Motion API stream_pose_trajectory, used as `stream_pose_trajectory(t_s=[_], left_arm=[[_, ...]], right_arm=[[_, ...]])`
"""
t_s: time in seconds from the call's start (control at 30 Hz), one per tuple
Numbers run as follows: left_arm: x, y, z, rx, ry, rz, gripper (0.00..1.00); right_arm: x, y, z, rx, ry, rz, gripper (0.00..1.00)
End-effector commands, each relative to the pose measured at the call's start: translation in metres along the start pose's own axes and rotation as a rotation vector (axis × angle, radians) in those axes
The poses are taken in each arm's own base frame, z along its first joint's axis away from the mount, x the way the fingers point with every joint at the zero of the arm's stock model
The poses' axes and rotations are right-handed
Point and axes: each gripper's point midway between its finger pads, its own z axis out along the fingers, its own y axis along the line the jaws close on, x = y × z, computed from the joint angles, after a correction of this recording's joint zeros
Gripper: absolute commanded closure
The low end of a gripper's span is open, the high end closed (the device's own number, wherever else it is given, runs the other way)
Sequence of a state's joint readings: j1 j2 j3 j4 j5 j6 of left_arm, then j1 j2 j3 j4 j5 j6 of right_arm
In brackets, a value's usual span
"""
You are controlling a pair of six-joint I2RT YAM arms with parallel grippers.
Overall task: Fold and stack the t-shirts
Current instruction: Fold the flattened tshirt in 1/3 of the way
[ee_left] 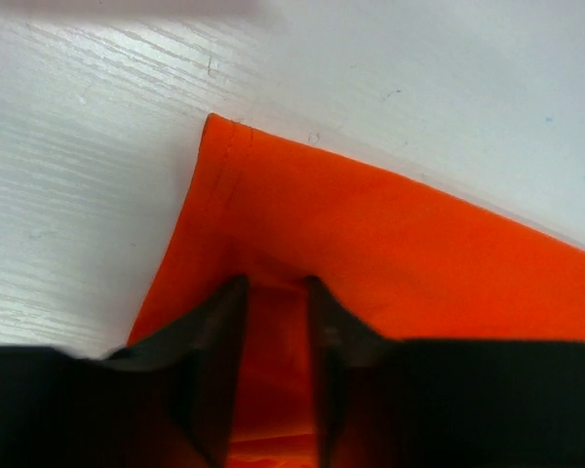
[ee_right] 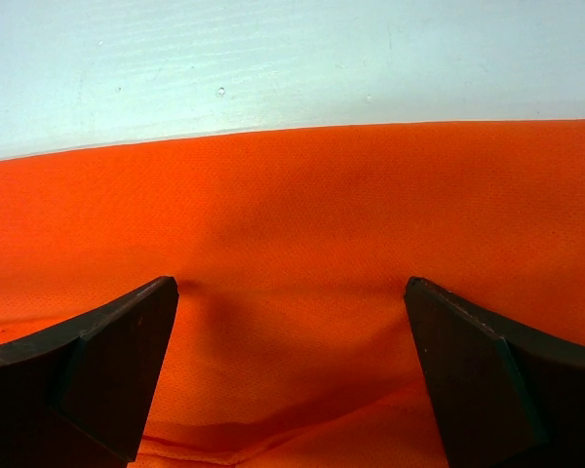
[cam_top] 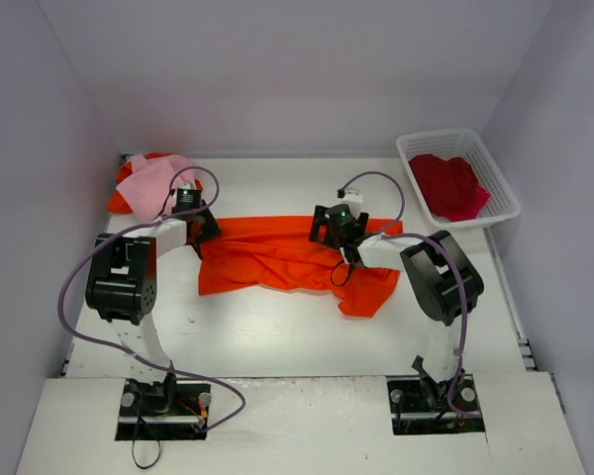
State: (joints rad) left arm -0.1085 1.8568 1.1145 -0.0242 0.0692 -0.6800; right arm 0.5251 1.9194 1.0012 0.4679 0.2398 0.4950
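The left gripper (ee_left: pixel 275 285) is at the bottom of the frame. Its dark fingers (ee_left: pixel 214 341) stand nearly together, with a raised fold of the orange t-shirt (ee_left: pixel 390 244) filling the narrow gap. The shirt lies on the white table (ee_left: pixel 78 195). One hemmed corner points away from the gripper.

rumpled orange t-shirt (cam_top: pixel 277 259), flat and crosswise
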Motion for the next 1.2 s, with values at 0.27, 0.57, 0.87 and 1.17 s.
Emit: stream_pose_trajectory(t_s=[0.27, 0.57, 0.87, 1.17], left_arm=[[-0.059, -0.03, -0.062, 0.058, -0.181, -0.004, 0.23], [-0.075, -0.049, -0.131, 0.137, -0.271, -0.004, 0.22], [-0.013, -0.041, -0.172, 0.164, -0.193, -0.014, 0.22], [0.058, -0.019, -0.169, 0.167, -0.069, -0.117, 0.22]], right_arm=[[-0.004, -0.011, -0.025, 0.054, 0.035, -0.031, 0.0], [-0.064, -0.006, -0.069, 0.053, -0.077, -0.038, 0.0], [-0.08, -0.008, -0.142, 0.045, -0.126, 0.017, 0.0], [-0.007, -0.001, -0.189, 0.006, -0.028, 0.084, 0.0]])
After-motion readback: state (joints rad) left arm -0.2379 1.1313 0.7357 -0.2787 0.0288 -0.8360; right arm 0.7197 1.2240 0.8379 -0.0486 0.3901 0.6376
